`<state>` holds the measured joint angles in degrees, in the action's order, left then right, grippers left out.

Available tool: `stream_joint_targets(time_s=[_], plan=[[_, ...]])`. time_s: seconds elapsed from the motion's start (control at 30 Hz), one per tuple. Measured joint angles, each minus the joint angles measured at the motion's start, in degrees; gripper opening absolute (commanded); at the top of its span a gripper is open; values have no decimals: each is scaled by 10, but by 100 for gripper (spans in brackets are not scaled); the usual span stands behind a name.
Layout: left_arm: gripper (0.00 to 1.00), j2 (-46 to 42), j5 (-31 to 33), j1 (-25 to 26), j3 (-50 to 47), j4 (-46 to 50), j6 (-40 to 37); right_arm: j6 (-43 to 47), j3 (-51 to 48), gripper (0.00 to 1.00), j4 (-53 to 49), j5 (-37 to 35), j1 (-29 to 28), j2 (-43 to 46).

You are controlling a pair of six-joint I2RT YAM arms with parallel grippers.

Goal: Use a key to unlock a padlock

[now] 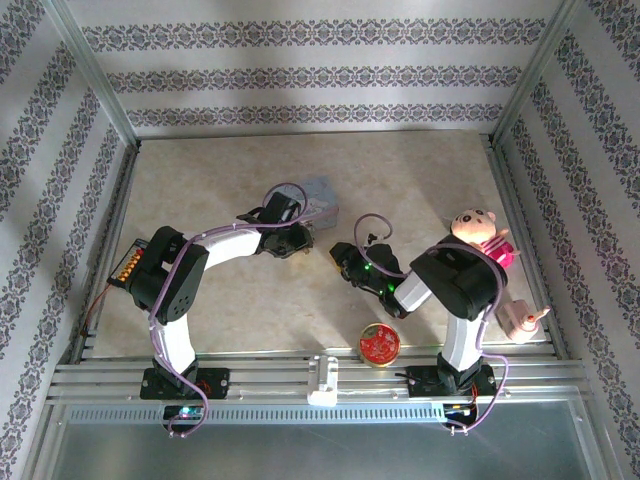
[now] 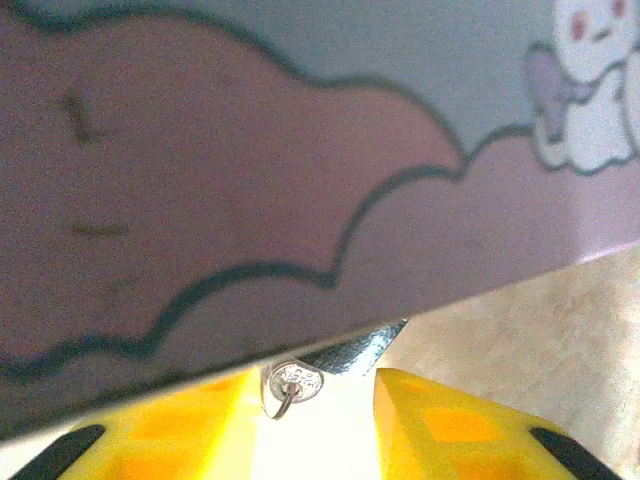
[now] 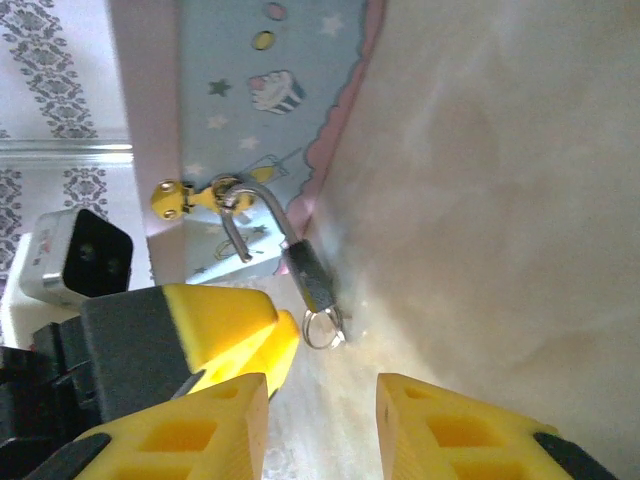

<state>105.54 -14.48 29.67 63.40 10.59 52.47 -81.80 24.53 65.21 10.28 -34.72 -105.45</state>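
The padlock (image 3: pixel 308 275) has a small dark body and hangs by its thin silvery shackle (image 3: pixel 250 205) from the yellow hasp (image 3: pixel 185 197) of the pastel tin (image 3: pixel 260 90). One shackle leg ends free, outside the body. The key (image 2: pixel 293 383) sits in the padlock's underside, its round head and ring (image 3: pixel 323 328) showing. My left gripper (image 2: pixel 312 390) is open, its yellow fingers (image 3: pixel 215 315) on either side of the key head, against the tin's wall (image 2: pixel 250 200). My right gripper (image 3: pixel 322 415) is open just short of the key ring, nothing between its fingers.
The pastel tin (image 1: pixel 320 195) stands mid-table just beyond both grippers. A round red-and-gold tin (image 1: pixel 379 344) lies near the front edge. A pink pig toy (image 1: pixel 480 235) sits behind the right arm, a pale toy (image 1: pixel 522 322) at the right edge, and an orange-dotted strip (image 1: pixel 127 264) at the left.
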Motion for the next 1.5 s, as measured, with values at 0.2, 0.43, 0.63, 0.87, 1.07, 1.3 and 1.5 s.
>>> stream_joint_targets(time_s=[0.2, 0.43, 0.63, 0.87, 1.07, 1.3, 1.5], plan=[[47, -35, 0, 0, -9, 17, 0, 77, 42, 35, -135, -1, 0, 74], [99, -127, 21, -3, -10, 45, -15, 202, 125, 37, -335, -22, -6, 131], [99, -118, 97, -10, 61, 110, -64, 253, 162, 38, -419, -35, -11, 134], [99, -42, 170, -29, 162, 160, -134, 269, 187, 37, -480, -38, -13, 115], [99, 3, 182, -67, 172, 164, -156, 278, 216, 38, -537, -56, -27, 111], [99, 46, 175, -91, 184, 163, -162, 282, 271, 39, -582, -71, -41, 77], [99, 53, 169, -92, 190, 160, -163, 282, 290, 39, -599, -70, -42, 51]])
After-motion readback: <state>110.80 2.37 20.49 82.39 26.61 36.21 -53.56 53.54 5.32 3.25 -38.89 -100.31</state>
